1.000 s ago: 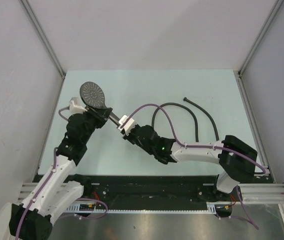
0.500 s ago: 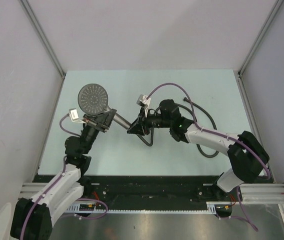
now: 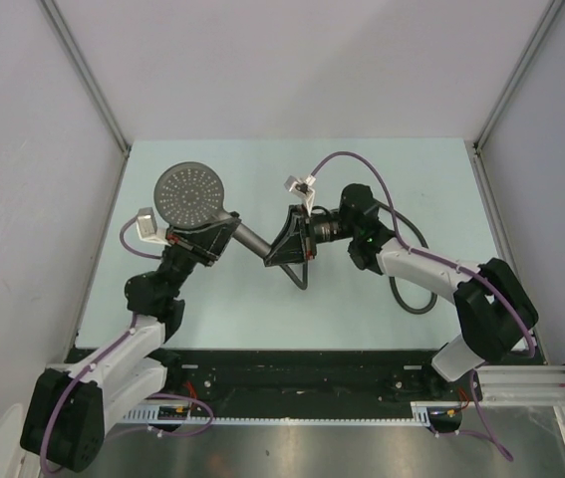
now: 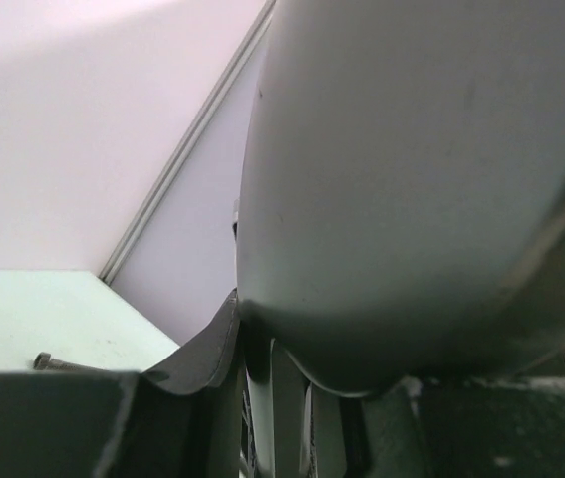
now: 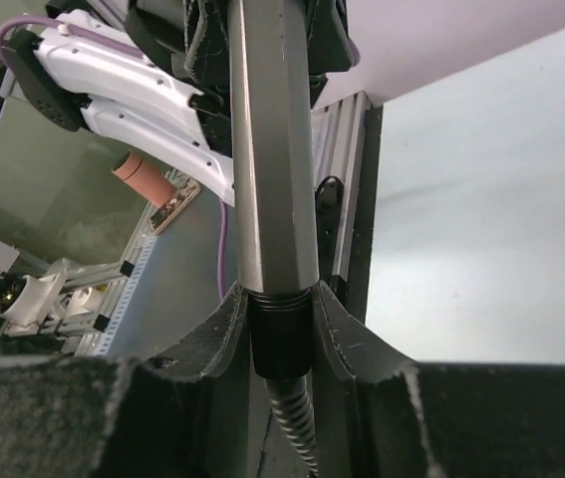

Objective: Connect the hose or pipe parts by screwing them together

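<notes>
Between the right hand's (image 5: 280, 317) closed fingers sits the hose (image 5: 292, 428) nut, butted against the threaded end of the shower head (image 5: 267, 149) handle. Beyond, the left hand (image 3: 205, 239) clamps that handle beside the round face. Keep both axes collinear while turning, lest threads cross.

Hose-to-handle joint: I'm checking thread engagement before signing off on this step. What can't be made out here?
- Thread depth: right wrist view, hidden inside the hose nut held in the right pincer.
- The joint itself: top view, covered by the right pincer.
- Grip of the left pincer: left wrist view, the blurred shower head fills much of the frame's right side.
</notes>
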